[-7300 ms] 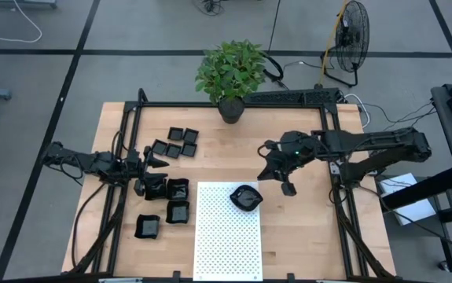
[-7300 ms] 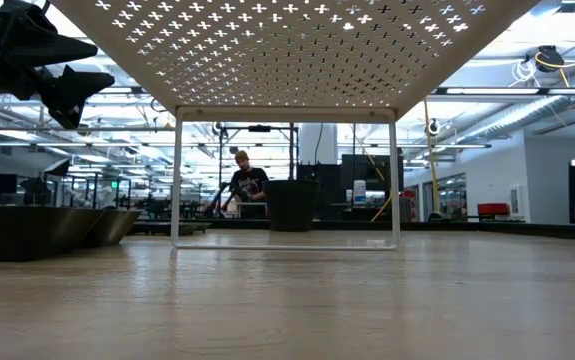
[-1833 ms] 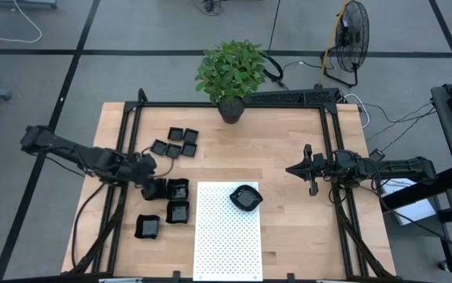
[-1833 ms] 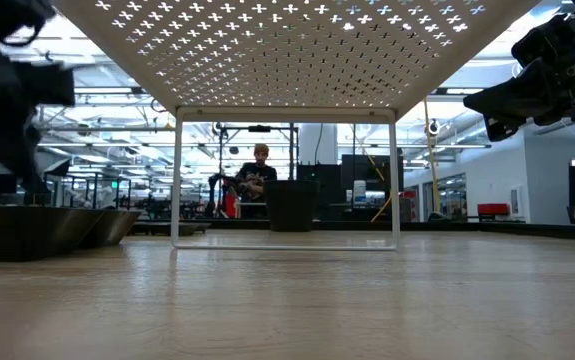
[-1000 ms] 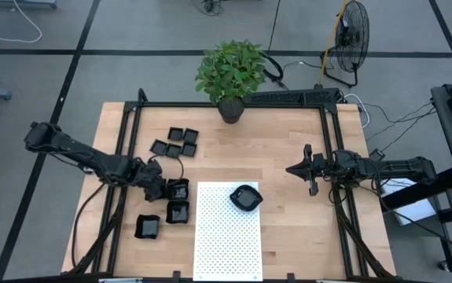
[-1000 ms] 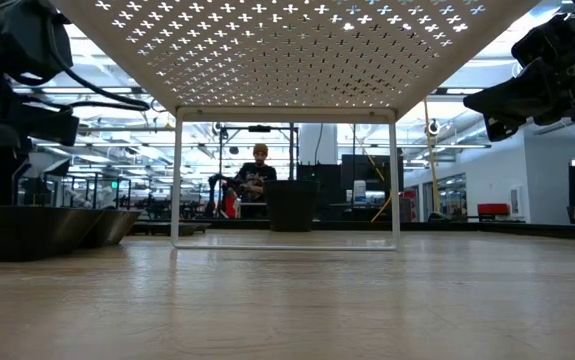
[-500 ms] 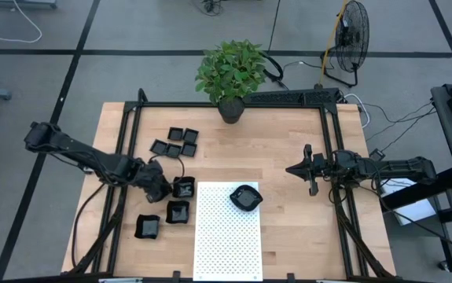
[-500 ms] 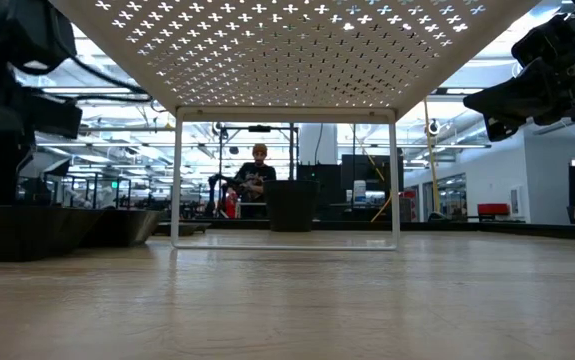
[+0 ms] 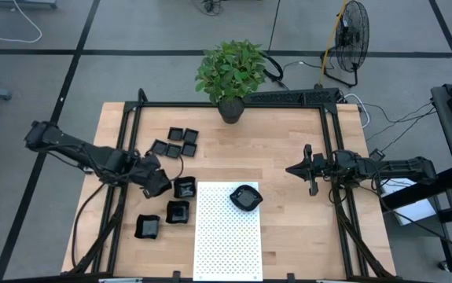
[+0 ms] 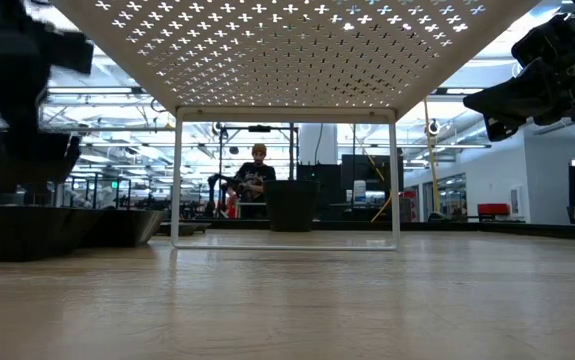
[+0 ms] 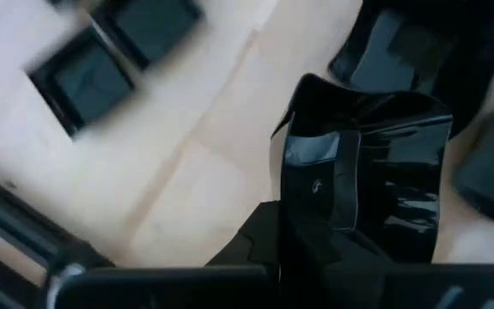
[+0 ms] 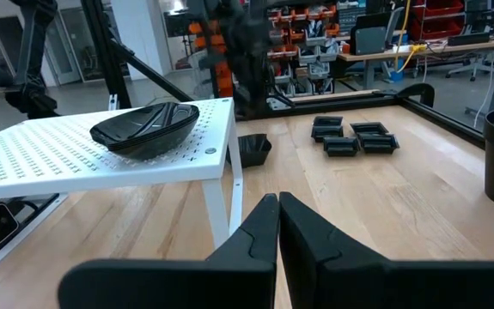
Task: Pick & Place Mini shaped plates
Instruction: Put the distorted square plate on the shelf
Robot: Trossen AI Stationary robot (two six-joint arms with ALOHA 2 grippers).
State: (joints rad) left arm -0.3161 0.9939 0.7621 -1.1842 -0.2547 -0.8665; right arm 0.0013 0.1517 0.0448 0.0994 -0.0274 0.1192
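Table: light wood, fills the middle of the high view.
Stand: white perforated rectangle on legs, lower centre; one rounded plate sits on its upper right part.
Plant: potted, top centre at the table's far edge.
Left gripper: left of centre, pinching a glossy black mini plate tilted on edge, just beside the plates left of the stand.
Right gripper: right of centre, above bare wood, fingers pressed together.
Other plates: cluster in the upper left.
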